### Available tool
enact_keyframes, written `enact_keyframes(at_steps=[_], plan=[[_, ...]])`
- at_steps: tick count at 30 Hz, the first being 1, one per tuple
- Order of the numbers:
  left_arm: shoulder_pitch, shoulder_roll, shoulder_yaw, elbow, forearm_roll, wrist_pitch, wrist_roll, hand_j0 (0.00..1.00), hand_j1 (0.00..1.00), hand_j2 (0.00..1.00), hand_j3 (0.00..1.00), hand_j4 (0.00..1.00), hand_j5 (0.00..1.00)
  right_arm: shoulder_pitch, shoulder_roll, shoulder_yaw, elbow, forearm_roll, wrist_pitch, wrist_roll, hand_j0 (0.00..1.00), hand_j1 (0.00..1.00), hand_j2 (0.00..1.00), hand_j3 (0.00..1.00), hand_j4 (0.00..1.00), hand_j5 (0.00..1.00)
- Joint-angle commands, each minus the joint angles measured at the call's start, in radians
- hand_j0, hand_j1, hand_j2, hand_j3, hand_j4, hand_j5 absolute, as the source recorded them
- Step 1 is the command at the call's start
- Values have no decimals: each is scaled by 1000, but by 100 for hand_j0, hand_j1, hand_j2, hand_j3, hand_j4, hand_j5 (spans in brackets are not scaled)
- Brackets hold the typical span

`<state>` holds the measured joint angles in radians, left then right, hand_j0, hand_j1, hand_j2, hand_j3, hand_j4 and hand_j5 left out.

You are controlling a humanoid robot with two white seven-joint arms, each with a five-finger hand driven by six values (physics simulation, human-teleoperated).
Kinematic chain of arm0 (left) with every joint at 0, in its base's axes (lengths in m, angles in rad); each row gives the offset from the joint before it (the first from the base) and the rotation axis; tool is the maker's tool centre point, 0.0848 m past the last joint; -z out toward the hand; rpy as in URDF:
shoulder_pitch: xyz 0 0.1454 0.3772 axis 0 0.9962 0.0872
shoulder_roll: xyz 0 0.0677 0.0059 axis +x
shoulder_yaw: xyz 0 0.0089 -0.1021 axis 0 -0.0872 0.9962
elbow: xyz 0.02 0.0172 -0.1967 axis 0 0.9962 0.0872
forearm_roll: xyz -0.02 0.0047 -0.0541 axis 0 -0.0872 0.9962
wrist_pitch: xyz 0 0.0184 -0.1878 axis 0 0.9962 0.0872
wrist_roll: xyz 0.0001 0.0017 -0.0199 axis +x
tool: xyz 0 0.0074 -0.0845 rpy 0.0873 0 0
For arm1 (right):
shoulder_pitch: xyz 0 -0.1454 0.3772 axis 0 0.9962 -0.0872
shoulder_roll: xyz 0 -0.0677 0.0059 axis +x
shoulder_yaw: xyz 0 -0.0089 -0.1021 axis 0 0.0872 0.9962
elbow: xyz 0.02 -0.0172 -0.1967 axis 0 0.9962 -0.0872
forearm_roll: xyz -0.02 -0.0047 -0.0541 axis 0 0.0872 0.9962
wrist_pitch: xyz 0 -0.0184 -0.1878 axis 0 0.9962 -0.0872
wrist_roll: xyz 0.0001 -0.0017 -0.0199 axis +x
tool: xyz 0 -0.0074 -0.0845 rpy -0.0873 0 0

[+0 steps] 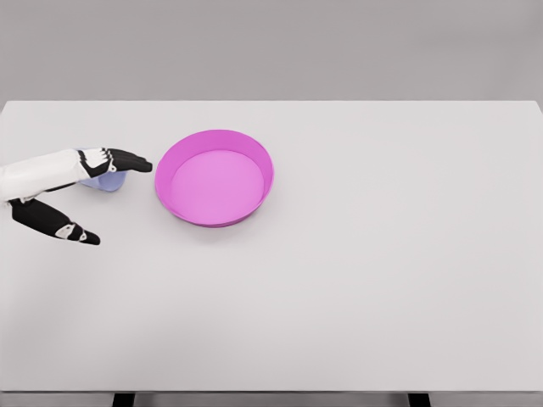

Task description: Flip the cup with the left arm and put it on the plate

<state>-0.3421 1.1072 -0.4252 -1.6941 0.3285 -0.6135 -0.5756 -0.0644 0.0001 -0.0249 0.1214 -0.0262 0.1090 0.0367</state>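
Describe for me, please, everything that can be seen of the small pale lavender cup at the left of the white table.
Only a small part of the pale lavender cup shows, a rounded patch under the left hand, which covers most of it. It sits on the white table, left of the round pink plate and apart from it. Whether it stands upright or upside down, and whether the hand touches it, cannot be told.

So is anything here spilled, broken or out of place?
Nothing is spilled or broken. The pink plate sits flat on the table with nothing in it. The pale cup is mostly hidden under the left hand, so I cannot tell which way up it stands.
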Motion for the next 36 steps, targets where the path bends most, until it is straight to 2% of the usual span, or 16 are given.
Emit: enact_keyframes(at_steps=[1, 2, 4, 5, 9, 11, 13, 15, 16, 18, 22, 24, 27, 29, 33, 36], plan=[[0, 0, 0, 2, 6, 3, 0, 100, 100, 100, 100, 100, 100, 0, 0, 0, 0, 0, 0, 0, 100, 100, 100, 100, 100, 100], [-3, 2, 2, 14, 9, 3, 0, 100, 100, 100, 100, 100, 100, 0, 0, -3, 6, -1, 0, 0, 100, 100, 100, 100, 100, 100], [-83, -6, 0, 151, 4, 3, 0, 100, 100, 100, 100, 100, 100, 0, 0, -4, 3, -1, 1, 0, 100, 100, 100, 100, 100, 100], [-109, -7, -6, 185, 3, 3, 0, 100, 100, 100, 100, 100, 100, 0, 0, -3, 1, 0, 0, 0, 100, 100, 100, 100, 100, 100], [-112, -20, -63, 180, -8, 3, 0, 100, 100, 100, 100, 100, 100, 0, 0, -4, 4, -1, 1, 0, 100, 100, 100, 100, 100, 100], [-118, -52, -87, 205, -72, 3, 2, 100, 100, 100, 100, 100, 100, 0, 0, -4, 4, 0, 0, 0, 100, 100, 100, 100, 100, 100], [-150, -101, -102, 298, -103, 3, 2, 100, 100, 100, 100, 100, 100, 0, 0, -4, 4, -1, 1, 0, 100, 100, 100, 100, 100, 100], [-228, -135, -156, 427, -120, 3, 2, 100, 100, 100, 100, 100, 100, 0, 0, -4, 4, -1, 0, 0, 100, 100, 100, 100, 100, 100], [-247, -138, -162, 445, -112, 3, 0, 100, 100, 100, 100, 100, 100, 0, 0, -6, 4, -1, 0, 0, 100, 100, 100, 100, 100, 100], [-262, -173, -155, 464, -114, 3, -3, 100, 100, 100, 100, 100, 100, 0, 0, -4, 4, -1, 0, 0, 100, 100, 100, 100, 100, 100], [-276, -173, -161, 516, -86, 3, -35, 100, 100, 100, 100, 100, 100, 0, 0, -4, 4, -1, 0, 0, 100, 100, 100, 100, 100, 100], [-273, -167, -165, 522, -89, 80, -35, 100, 100, 100, 100, 100, 100, 0, 0, -4, 4, -1, 1, 0, 100, 100, 100, 100, 100, 100], [-293, -171, -167, 577, -141, 95, -35, 100, 100, 100, 100, 100, 100, 0, 0, -4, 4, -1, 0, 0, 100, 100, 100, 100, 100, 100], [-342, -176, -234, 610, -160, 104, -35, 100, 100, 100, 100, 100, 100, 0, 0, -4, 4, -1, 0, 0, 100, 100, 100, 100, 100, 100], [-365, -199, -317, 602, -158, 204, -35, 100, 100, 100, 100, 100, 100, 0, 0, -4, 4, -1, 0, 0, 100, 100, 100, 100, 100, 100], [-393, -202, -331, 599, -158, 207, -35, 100, 100, 100, 100, 100, 100, 0, 0, -4, 4, -1, 0, 0, 100, 100, 100, 100, 100, 100]])
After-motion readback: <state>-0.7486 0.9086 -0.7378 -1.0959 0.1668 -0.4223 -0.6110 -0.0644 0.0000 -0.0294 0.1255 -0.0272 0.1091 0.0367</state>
